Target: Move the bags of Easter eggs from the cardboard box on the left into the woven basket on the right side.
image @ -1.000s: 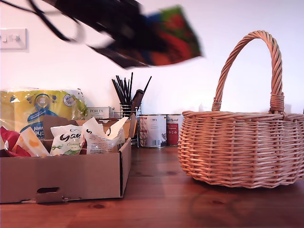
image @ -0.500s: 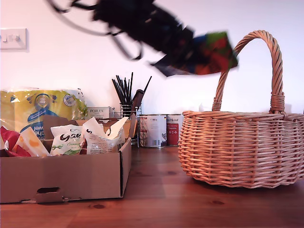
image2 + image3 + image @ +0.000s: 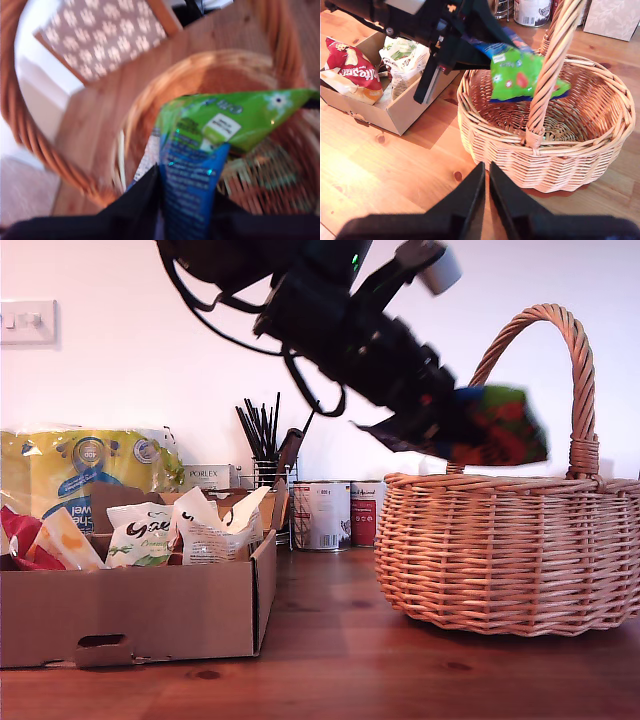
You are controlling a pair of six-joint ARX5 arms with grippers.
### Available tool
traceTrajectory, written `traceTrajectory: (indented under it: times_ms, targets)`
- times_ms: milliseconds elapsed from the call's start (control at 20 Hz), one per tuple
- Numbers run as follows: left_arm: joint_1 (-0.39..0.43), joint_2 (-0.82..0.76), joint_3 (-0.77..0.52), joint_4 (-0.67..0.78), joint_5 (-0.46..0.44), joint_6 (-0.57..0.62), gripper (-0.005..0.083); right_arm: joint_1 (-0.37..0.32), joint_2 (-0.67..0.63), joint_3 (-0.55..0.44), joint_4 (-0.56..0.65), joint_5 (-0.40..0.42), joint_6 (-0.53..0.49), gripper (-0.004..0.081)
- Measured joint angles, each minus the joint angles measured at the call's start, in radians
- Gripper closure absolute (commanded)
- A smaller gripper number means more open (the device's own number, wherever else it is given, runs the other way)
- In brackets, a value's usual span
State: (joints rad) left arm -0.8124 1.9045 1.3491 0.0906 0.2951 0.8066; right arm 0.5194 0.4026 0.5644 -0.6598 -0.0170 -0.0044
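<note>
White wall and a wooden table (image 3: 330, 660); woven basket (image 3: 500, 550) is the landmark. My first end effector (image 3: 165, 175) is clamped on one edge of a green-and-blue bag of Easter eggs (image 3: 495, 428), holding it in the air directly above the basket's opening, beside the arched handle (image 3: 551, 60), not touching the wicker as far as I can tell. The first wrist view looks down past the bag into the basket; something pale lies below, too blurred to name. My second end effector (image 3: 486, 175) has its jaws together, holding nothing, hovering over the table on the near side of the basket in its own view. The remaining bags (image 3: 150, 532), white Galaxy ones and a red-and-cream one (image 3: 350, 62), sit in the cardboard box (image 3: 140, 610), well apart from the basket across bare table. Handling judgement: the pouch looks light, crinkly and soft, hangs limp from the pinch, film probably slippery. Best hold is the flat sealed edge, not the lumpy middle, since the eggs could crack. Release should clear the handle.
</note>
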Motion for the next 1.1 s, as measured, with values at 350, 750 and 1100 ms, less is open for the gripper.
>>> traceTrajectory:
  times_ms: [350, 750, 1100]
  targets:
    - [-0.005, 0.000, 0.000, 0.006, -0.010, 0.005, 0.0439, 0.000, 0.000, 0.000, 0.000, 0.000, 0.000, 0.0783]
    - [-0.013, -0.025, 0.005, -0.107, -0.020, 0.009, 0.0797, 0.000, 0.000, 0.000, 0.000, 0.001, -0.020, 0.0783]
    - [-0.020, -0.025, 0.010, -0.086, -0.067, -0.211, 0.0797, 0.000, 0.000, 0.000, 0.000, 0.001, -0.020, 0.0783]
